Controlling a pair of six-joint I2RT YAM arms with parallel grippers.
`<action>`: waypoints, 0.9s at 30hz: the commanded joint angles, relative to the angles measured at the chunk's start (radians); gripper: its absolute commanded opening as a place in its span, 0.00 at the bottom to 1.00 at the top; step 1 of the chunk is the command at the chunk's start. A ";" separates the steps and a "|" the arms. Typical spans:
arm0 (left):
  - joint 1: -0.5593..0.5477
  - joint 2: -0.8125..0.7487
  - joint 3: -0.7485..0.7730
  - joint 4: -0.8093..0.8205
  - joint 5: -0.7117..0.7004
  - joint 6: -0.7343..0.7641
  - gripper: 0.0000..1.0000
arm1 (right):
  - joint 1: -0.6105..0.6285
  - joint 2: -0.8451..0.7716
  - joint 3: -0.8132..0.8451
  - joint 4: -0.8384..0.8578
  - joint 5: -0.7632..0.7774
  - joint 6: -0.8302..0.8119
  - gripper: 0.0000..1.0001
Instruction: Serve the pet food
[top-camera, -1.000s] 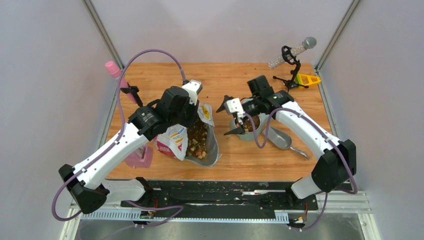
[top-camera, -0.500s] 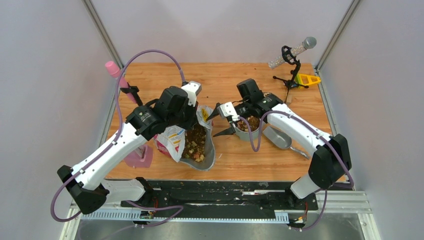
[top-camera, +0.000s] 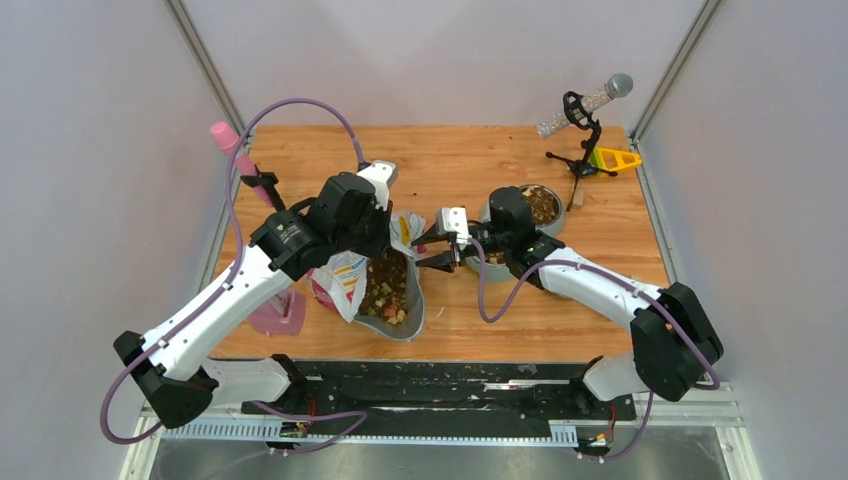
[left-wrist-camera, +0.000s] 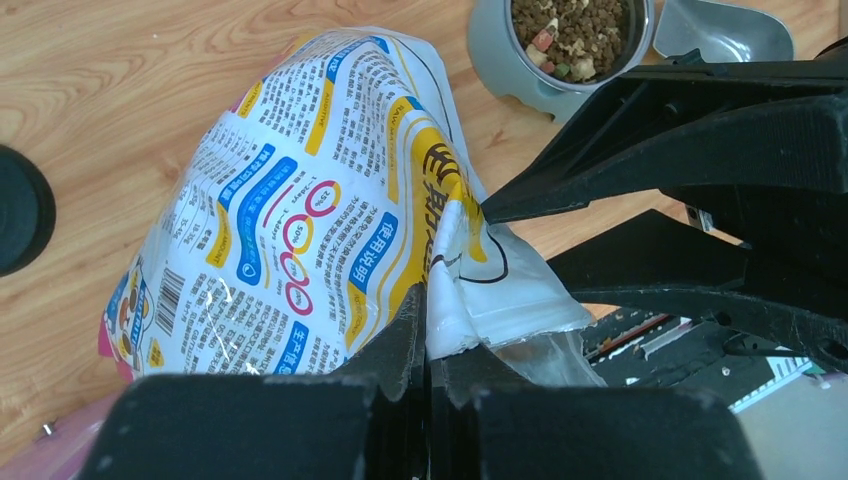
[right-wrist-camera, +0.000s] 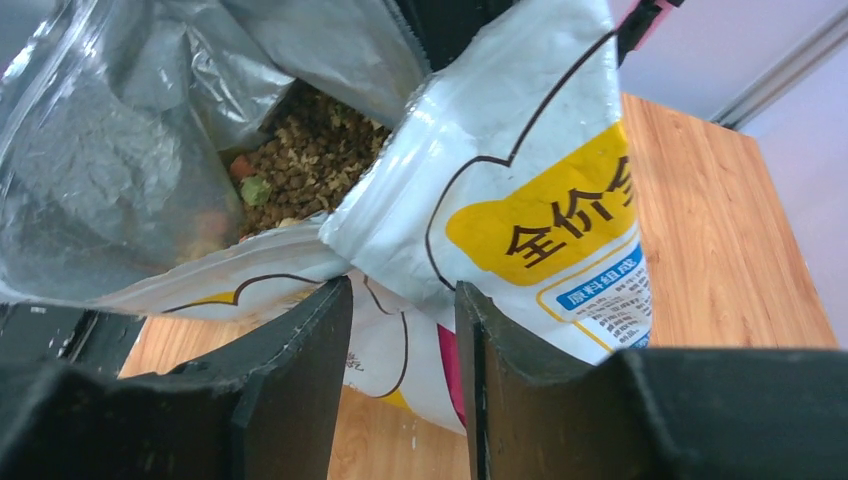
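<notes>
Pet food (right-wrist-camera: 310, 165) lies inside the bag (right-wrist-camera: 540, 200), straight ahead of my right gripper (right-wrist-camera: 400, 290), whose half-parted jaws straddle the rim without pinching; my left gripper (left-wrist-camera: 427, 325) is clamped on that rim just beside.

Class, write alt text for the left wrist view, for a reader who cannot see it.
The left gripper pinches the top edge of a printed bag. The right gripper, jaws apart, reaches for the same edge. Beyond, on the table, are a bowl of pet food and a scoop.
</notes>
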 joint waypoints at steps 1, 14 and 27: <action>-0.005 -0.046 0.083 0.091 -0.001 -0.032 0.00 | 0.030 -0.019 -0.035 0.275 0.064 0.218 0.41; -0.005 -0.004 0.212 -0.015 0.128 -0.071 0.00 | 0.051 -0.094 -0.089 0.432 0.141 0.392 0.00; -0.071 0.116 0.489 -0.210 -0.008 -0.066 0.00 | 0.049 -0.280 -0.042 0.301 0.447 0.717 0.00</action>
